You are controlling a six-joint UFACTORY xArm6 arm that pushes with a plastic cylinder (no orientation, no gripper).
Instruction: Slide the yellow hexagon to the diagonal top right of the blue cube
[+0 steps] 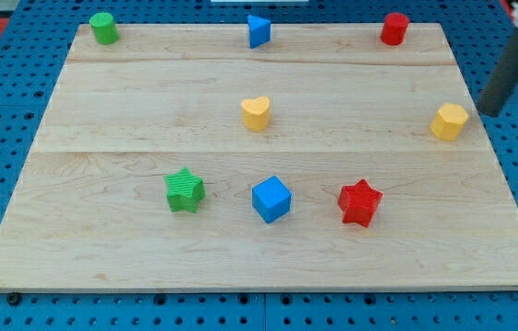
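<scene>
positioning for the push is the step in hand: my tip (489,111) stands just off the right edge of the desk (130,248), near the right side of the yellow hexagon (449,121) but apart from it, with a small gap showing between the two. this arm carries no fingers, only the rod, so there is nothing to spread or press together.

location of the task items:
- the yellow hexagon sits at the right edge of the desk, at mid depth.
- the blue cube (271,199) sits in the near half, close to the centre line, between the green star (185,190) on its left and the red star (360,202) on its right.

judged from this layout, the hexagon is already farther and to the right of the cube, but well apart from it. the target spot lies on bare wood just far-right of the cube, roughly between the yellow heart (256,112) and the red star.

the next move calls for contact on the right, slightly far face of the hexagon, then a push leftward and a little nearer. keep the line of travel clear of the red star and stop before reaching the cube. an off-centre contact would probably turn the hexagon aside, so the rod should meet it squarely.

other items, all on the far edge and out of the path: green cylinder (103,28), blue triangular block (258,30), red cylinder (394,28).
</scene>
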